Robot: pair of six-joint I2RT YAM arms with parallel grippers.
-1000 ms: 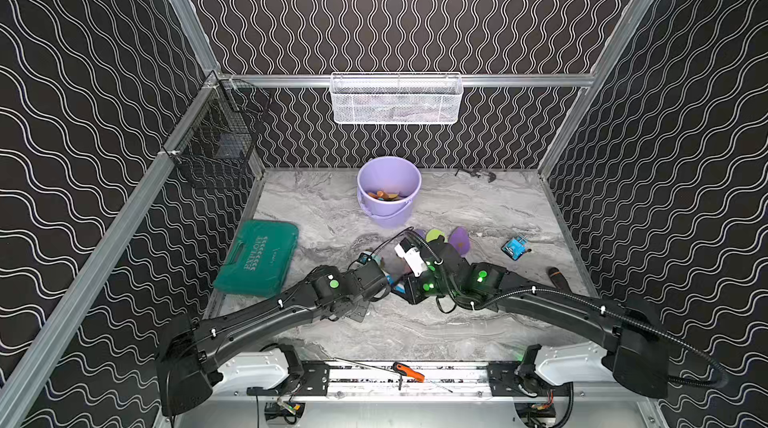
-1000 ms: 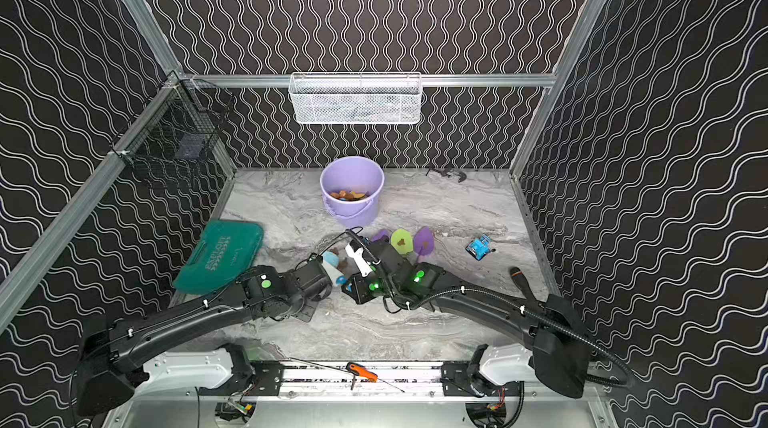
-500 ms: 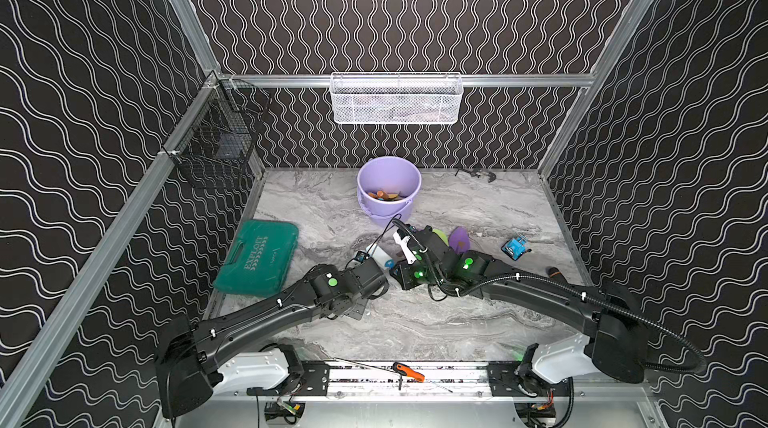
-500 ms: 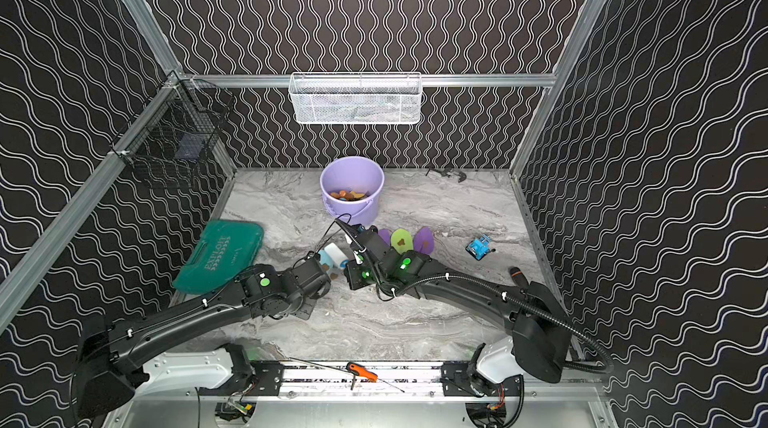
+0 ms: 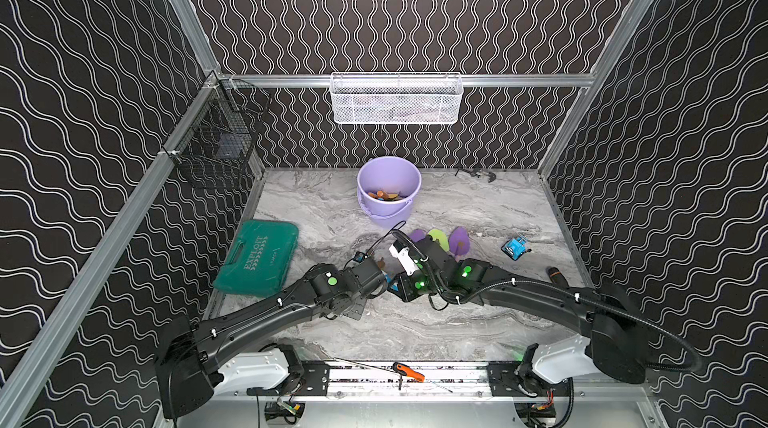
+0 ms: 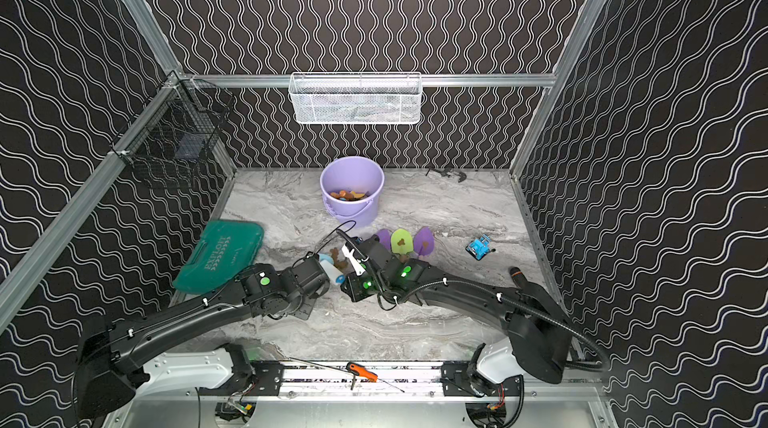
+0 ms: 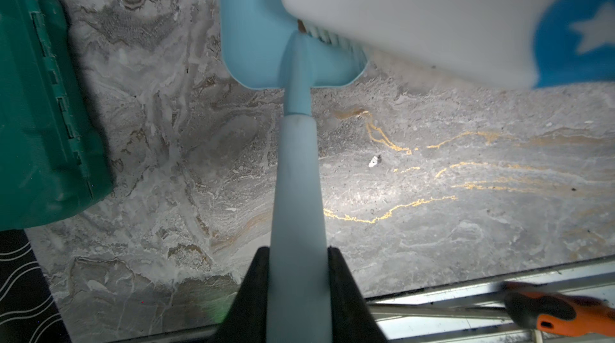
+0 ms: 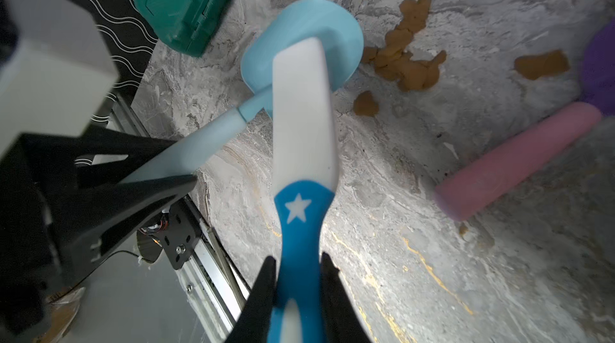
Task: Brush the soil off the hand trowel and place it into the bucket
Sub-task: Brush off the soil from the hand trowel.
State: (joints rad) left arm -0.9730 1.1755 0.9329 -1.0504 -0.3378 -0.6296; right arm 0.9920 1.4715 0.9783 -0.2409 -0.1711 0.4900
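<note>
A grey marbled surface [image 5: 457, 322] forms the floor of a booth whose black walls [image 5: 395, 10] carry white wavy lines. A white mesh basket [image 5: 395, 99] hangs on the back wall and a black wire basket [image 5: 220, 139] on a side wall. Two robot arms meet at mid-surface.

Bare surface lies behind the grippers as far as the metal rail [image 5: 457, 376] at the front edge, and more lies ahead of them toward the back wall. A green case [image 5: 259, 257] lies near the left gripper, on its outer side.

The left gripper [image 7: 298, 258] pinches the pale handle of a blue trowel [image 7: 297, 164]. The right gripper [image 8: 298, 259] is clamped on the blue grip of a white brush [image 8: 301, 145], whose head lies across the trowel's blade. Brown clumps of soil [image 8: 404, 65] sit on the surface just beyond the blade. Past the right gripper lies a green trowel [image 5: 436, 237] between two purple ones.

The lilac bucket [image 5: 388, 172] stands upright farther ahead of both grippers, well apart from them, with small things inside.
</note>
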